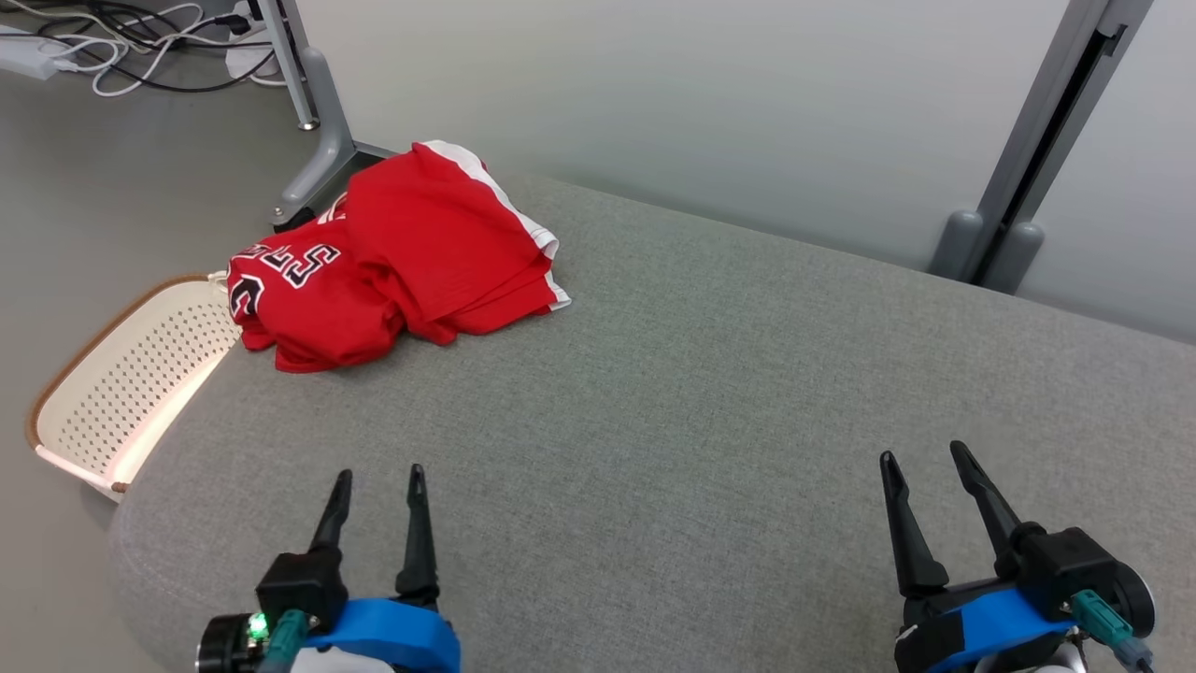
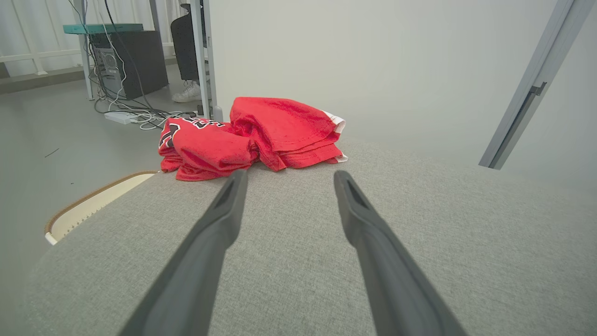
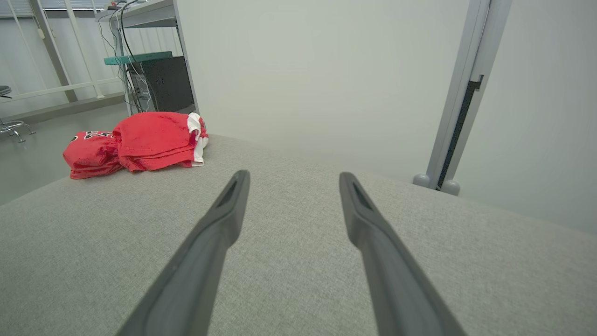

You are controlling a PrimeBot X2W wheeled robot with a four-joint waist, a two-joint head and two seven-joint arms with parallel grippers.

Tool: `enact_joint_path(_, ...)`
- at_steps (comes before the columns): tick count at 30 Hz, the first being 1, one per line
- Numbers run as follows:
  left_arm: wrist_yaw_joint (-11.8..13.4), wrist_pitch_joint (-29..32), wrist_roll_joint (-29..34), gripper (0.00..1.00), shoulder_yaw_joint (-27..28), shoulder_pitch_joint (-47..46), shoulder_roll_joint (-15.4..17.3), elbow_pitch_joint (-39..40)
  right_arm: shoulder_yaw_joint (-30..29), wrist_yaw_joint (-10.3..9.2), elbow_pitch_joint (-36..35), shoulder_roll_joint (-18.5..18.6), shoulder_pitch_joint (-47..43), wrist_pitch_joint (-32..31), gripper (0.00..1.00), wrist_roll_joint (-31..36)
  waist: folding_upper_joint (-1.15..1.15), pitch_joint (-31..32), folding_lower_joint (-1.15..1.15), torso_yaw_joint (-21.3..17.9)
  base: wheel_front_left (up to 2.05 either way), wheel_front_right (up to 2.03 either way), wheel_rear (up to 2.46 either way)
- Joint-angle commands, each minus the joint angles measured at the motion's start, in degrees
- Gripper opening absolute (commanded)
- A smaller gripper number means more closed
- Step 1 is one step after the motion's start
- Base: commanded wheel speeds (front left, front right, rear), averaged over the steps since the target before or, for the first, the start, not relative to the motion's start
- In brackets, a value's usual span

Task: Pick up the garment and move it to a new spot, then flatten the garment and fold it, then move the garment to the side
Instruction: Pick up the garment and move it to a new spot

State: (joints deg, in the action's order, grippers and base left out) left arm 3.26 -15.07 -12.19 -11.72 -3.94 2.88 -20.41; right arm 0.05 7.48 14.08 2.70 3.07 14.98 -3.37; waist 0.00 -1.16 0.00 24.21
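The garment is a red jersey with white trim and dark lettering, lying folded and bunched at the far left corner of the grey fabric surface. It also lies ahead of the left gripper in the left wrist view as the garment, and far to the left in the right wrist view as the garment. My left gripper hovers open over the near left of the surface, well short of the jersey. My right gripper stands open at the near right, with nothing between its fingers.
A cream perforated basket with a brown rim sits below the surface's left edge, beside the jersey. Grey frame legs and loose cables are on the floor behind. A grey post stands against the pale wall at the back right.
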Motion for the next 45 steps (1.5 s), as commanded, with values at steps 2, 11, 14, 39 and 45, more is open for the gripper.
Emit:
enact_joint_path(2,0.9,-0.2,-1.2,1.00,2.0,-0.6,0.1,0.8,0.2,0.03,-0.3,0.4,0.8,0.3,1.00,0.3,0.00,-0.7,0.00,-0.2,0.00,0.00,0.00)
enact_joint_path(11,-0.3,-0.1,-1.4,1.00,9.9,-11.0,6.5,7.4,0.2,0.02,-2.1,0.3,5.4,0.3,1.00,3.1,0.00,-7.9,0.00,-3.8,0.00,0.00,0.00)
enact_joint_path(14,-2.2,2.1,-0.5,1.00,10.2,-20.2,11.0,7.6,-0.2,0.03,-2.3,0.3,7.4,0.3,1.00,4.5,0.00,-10.7,0.00,-5.2,0.00,0.00,0.00)
enact_joint_path(39,-4.4,32.7,-5.3,1.00,7.4,-56.2,17.5,-27.5,1.5,0.03,-4.7,0.3,15.6,0.3,1.00,9.5,0.00,-28.6,0.00,-19.2,0.00,0.00,0.00)
enact_joint_path(45,-2.4,33.5,-3.1,1.00,5.6,-56.6,18.3,-33.2,1.7,0.03,-5.1,0.3,15.4,0.3,1.00,9.4,0.00,-30.0,0.00,-19.8,0.00,0.00,0.00)
